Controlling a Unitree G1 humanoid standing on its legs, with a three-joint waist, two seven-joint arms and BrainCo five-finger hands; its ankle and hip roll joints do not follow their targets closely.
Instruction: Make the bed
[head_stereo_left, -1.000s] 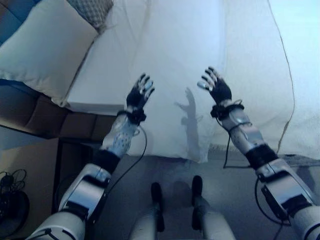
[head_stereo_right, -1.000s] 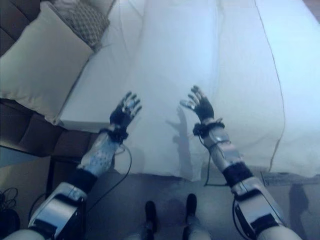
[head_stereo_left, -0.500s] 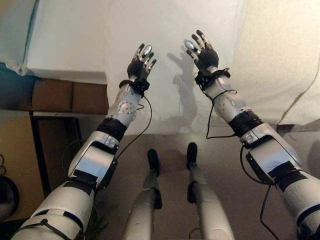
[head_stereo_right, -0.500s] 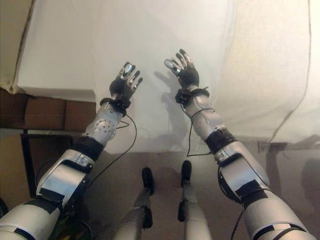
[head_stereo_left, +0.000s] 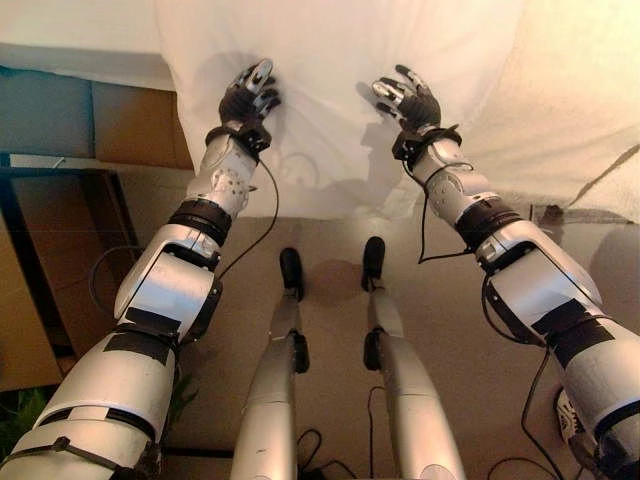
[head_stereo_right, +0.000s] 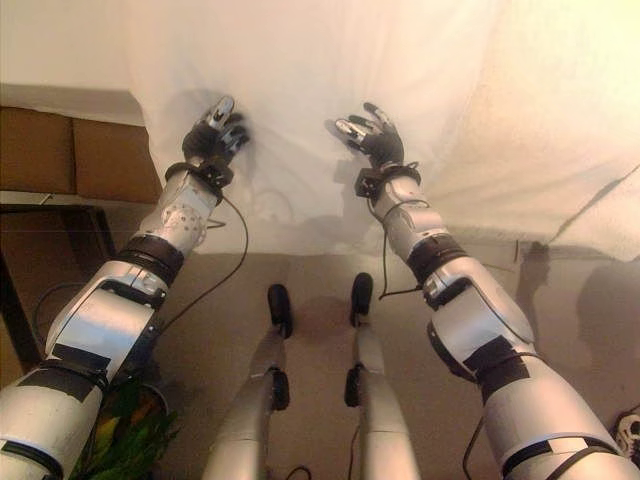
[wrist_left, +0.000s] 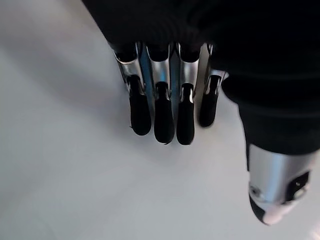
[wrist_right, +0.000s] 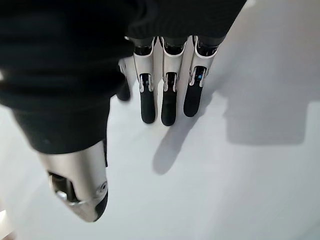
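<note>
- Two hands up in front of me over the hanging part of the white sheet (head_stereo_left: 330, 120), nothing held in either.
- Nearest to me is the sheet's bottom hem (head_stereo_left: 340, 205), draped over the bed's side above the floor (head_stereo_left: 330, 330) and not tucked; I judge that's the part to deal with.
- Left hand (head_stereo_left: 246, 97): fingers (wrist_left: 162, 117) straight and side by side, thumb apart, close against the sheet. I can't tell for sure from the wrist view if the tips touch the cloth.
- Right hand (head_stereo_left: 408, 98): fingers (wrist_right: 167, 102) straight, thumb off to one side, hovering just off the sheet with its shadow on the cloth, not gripping.
- Step in hand, my guess: take hold of the draped sheet with both hands, or smooth it flat.
- To do it well: bring both hands in level with each other, keep them spread apart, and pinch a fold with thumb against fingers before pulling.
- Pull evenly on both sides or the sheet will skew.
- Risk: the cloth is smooth and thin, so fingertips may slide off without catching it.
- Farther right lies a cream blanket (head_stereo_left: 580, 90) with a dark edge line, overlapping the sheet; don't snag it.
- Farther left, the brown bed frame (head_stereo_left: 130, 125) shows under the mattress edge (head_stereo_left: 80, 62), well clear of my left hand.
</note>
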